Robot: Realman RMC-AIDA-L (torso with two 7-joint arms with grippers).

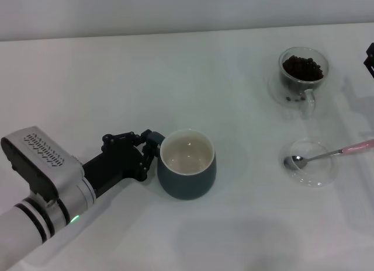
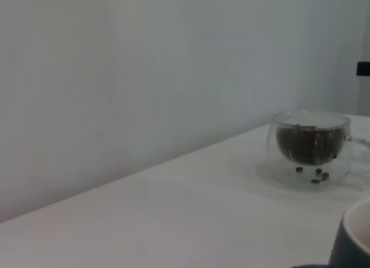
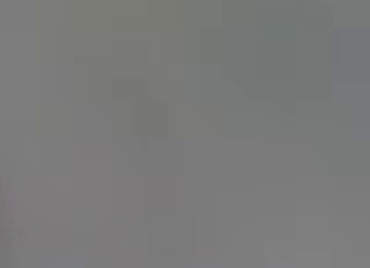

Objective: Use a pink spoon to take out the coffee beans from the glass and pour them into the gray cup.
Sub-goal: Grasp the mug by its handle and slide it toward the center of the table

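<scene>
White table (image 1: 105, 78); left gripper (image 1: 153, 147) clamps gray cup (image 1: 187, 164) handle; right gripper's state unclear.

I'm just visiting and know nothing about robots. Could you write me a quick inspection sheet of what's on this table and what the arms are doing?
Surface: white table, no spills seen.
Gray cup: upright near the middle, inside looks empty.
Glass: upright at the far right, holding coffee beans.
Pink spoon: bowl lying in a shallow clear dish, handle sticking out to the right.
Clutter: nothing seen beyond the dish.
Left pincer: at the gray cup's handle, seemingly closed on it.
Right pincer: only a dark scrap at the head view's right edge; state unclear.
Cables: nothing seen.
Surroundings: plain pale wall behind the table.
</scene>
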